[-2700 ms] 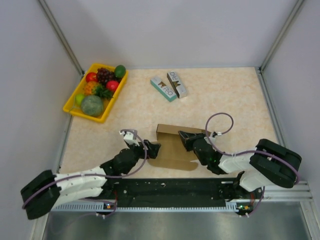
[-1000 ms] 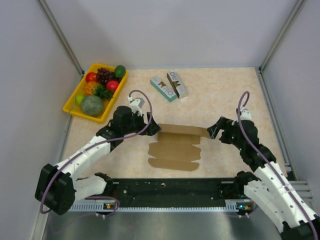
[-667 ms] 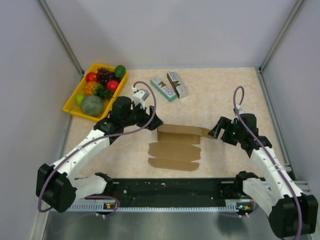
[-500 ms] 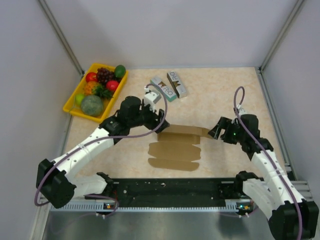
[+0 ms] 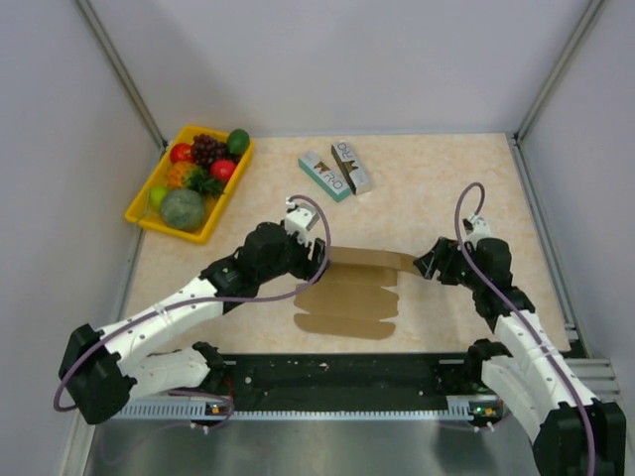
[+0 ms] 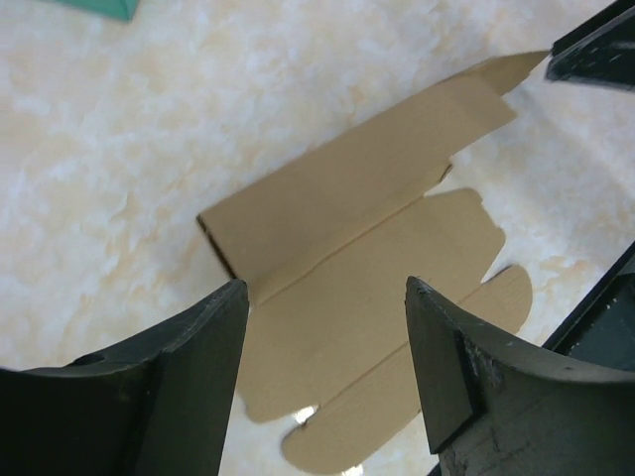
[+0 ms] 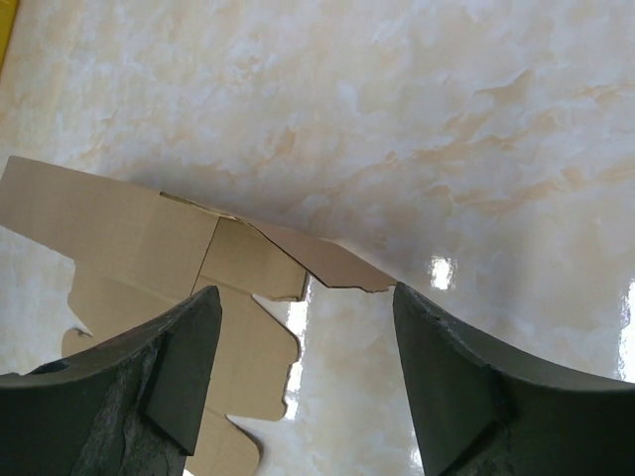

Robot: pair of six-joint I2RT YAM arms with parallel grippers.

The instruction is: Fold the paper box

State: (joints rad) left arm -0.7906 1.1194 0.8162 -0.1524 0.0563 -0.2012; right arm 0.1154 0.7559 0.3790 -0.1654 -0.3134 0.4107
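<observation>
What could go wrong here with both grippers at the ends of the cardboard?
The paper box lies loose on the glossy table; an uneven push from the left gripper or right gripper could slide it. The bent end tab by the right gripper might crumple if pinched. The raised back panel may flop flat.

The box, its far panel raised, lies mid-table, with the left gripper and right gripper wide-jawed at its ends. Bare table runs behind it to two small boxes. A tray fills the far-left corner.
</observation>
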